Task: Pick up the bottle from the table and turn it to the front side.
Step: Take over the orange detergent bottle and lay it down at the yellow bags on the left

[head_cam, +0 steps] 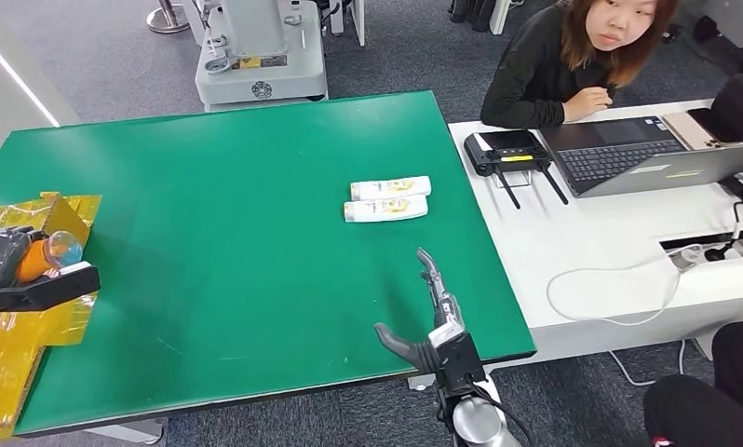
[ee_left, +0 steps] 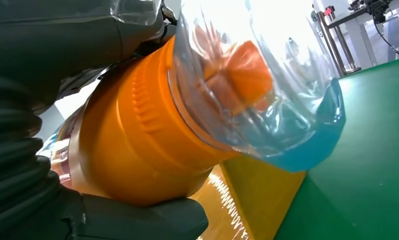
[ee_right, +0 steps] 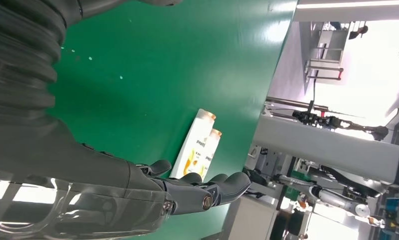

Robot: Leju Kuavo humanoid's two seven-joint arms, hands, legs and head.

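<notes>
Orange bottle [ee_left: 137,145] sits clamped in my left hand [head_cam: 0,256] above the yellow box [head_cam: 33,326], while my right hand [head_cam: 433,326] hovers spread and empty near two white bottles [head_cam: 386,199].

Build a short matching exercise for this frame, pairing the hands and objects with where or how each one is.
Things:
1. left hand
2. right hand
3. two white bottles
4. laptop

States:
a. lying side by side on the green table
b. holds an orange bottle
c. open on the white desk
d. empty, fingers apart above the table

Pairs: 1-b, 2-d, 3-a, 4-c
</notes>
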